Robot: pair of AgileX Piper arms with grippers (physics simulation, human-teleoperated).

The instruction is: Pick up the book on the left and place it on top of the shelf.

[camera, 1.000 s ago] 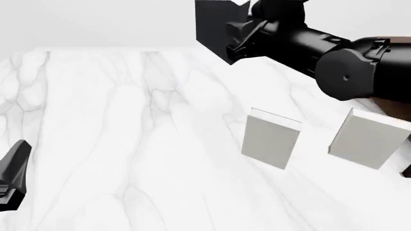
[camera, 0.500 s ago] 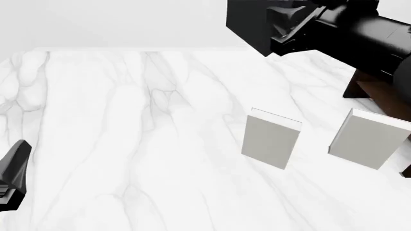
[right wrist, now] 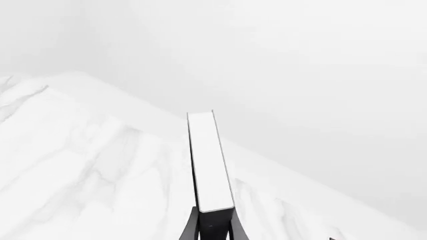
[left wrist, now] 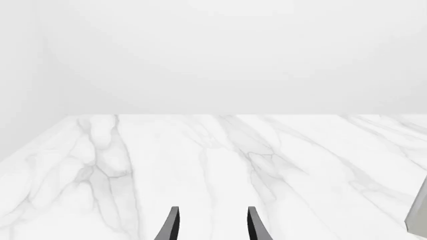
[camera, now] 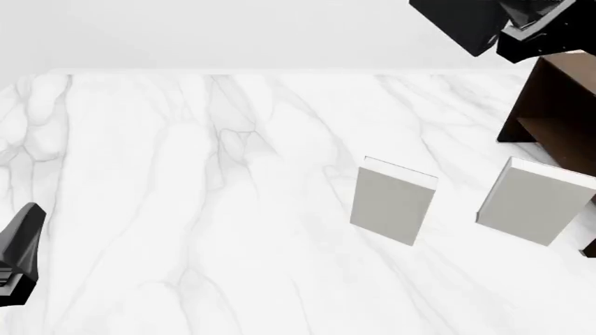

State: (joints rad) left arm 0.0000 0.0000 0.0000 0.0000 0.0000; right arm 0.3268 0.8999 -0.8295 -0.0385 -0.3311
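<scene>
Right end effector (right wrist: 212, 227) clamping book (right wrist: 209, 162), seemingly mid-air

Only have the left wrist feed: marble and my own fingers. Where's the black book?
Observer: Off the table. The right gripper is shut on the book, page edge toward its camera.
Operator: Near the shelf?
Observer: Front view shows it high, up and left of the shelf, not on its top.
Operator: What's on the table?
Observer: A grey book stands upright mid-table, and a second grey book stands just in front of the shelf.
</scene>
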